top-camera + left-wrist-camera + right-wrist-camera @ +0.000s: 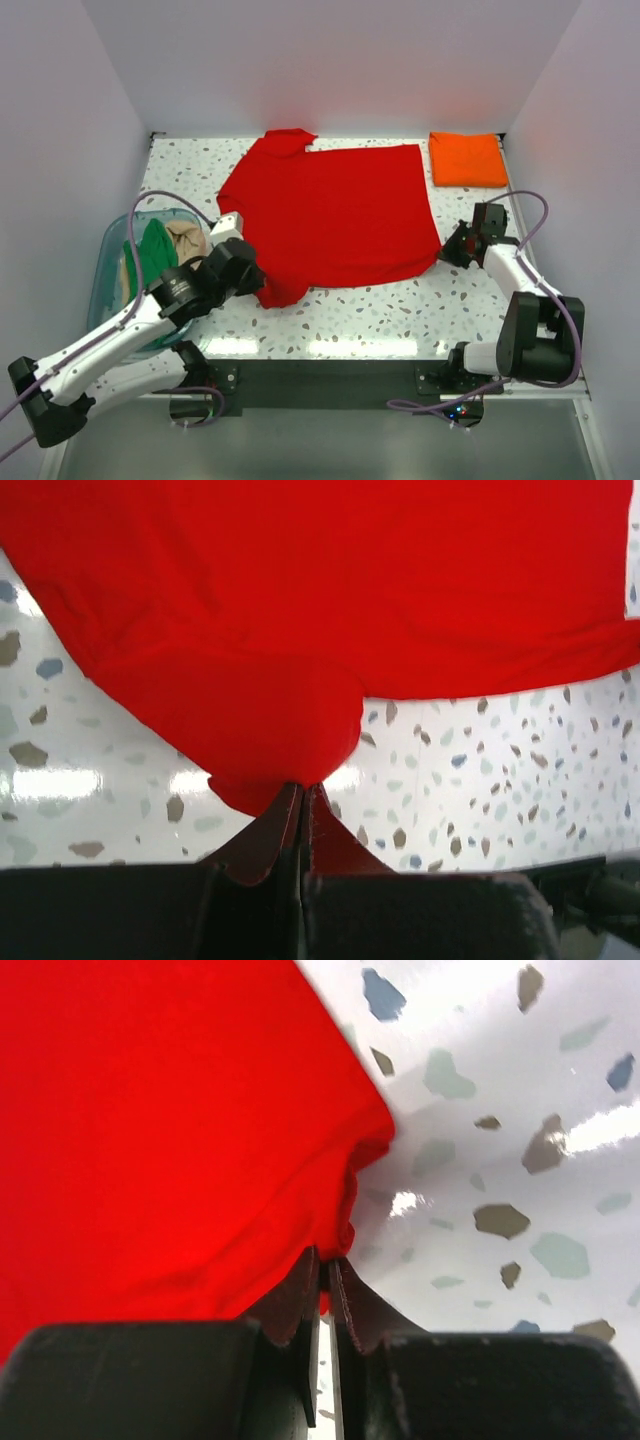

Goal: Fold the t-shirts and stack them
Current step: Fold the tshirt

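The white and black left arm (pixel 110 335) stretches from its base at the near edge, left of centre, out to a bent elbow at the near left corner, its forearm angling forward and to the right. Its dark left end effector (pixel 252 280) has its two fingers pressed together on a bunched edge of the bright red cloth t-shirt (pixel 340 210). The white and black right arm (pixel 515 275) is folded sharply at the elbow, forearm angling forward and to the left. The dark right end effector (pixel 447 250) points left, fingers nearly touching, pinching that shirt's corner.
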Controlling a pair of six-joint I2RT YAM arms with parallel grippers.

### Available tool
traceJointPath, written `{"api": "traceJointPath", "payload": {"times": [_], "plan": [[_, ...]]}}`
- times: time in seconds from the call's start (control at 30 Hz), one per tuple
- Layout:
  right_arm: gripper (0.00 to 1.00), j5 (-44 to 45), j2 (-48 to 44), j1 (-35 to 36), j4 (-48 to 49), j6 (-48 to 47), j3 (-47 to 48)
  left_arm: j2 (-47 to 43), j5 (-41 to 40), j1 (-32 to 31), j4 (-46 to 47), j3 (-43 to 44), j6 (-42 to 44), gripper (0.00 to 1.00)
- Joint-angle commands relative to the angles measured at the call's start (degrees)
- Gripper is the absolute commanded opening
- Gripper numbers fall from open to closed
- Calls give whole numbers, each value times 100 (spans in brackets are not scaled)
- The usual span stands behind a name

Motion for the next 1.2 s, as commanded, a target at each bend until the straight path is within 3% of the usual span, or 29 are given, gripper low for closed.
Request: {"api": "traceJointPath", "payload": {"times": [0.0,0.23,0.57,0.8,1.17], "plan": [[6,-293,251,-12,-21,-24,444,357,437,764,864,240,739,0],[0,-469,1112,-12,32,3,1147,1526,843,1575,1612,565,1143,0],[0,-706,2027,-12,313,301,1754,2722,1379,2796,2105,1267,1442,0],[0,-829,2238,-3,611,582,1947,3635,1616,3210,2158,1936,1583,0],[0,-1032,2713,-12,779,829,2510,4216,1643,3632,2078,2586,1636,0]]}}
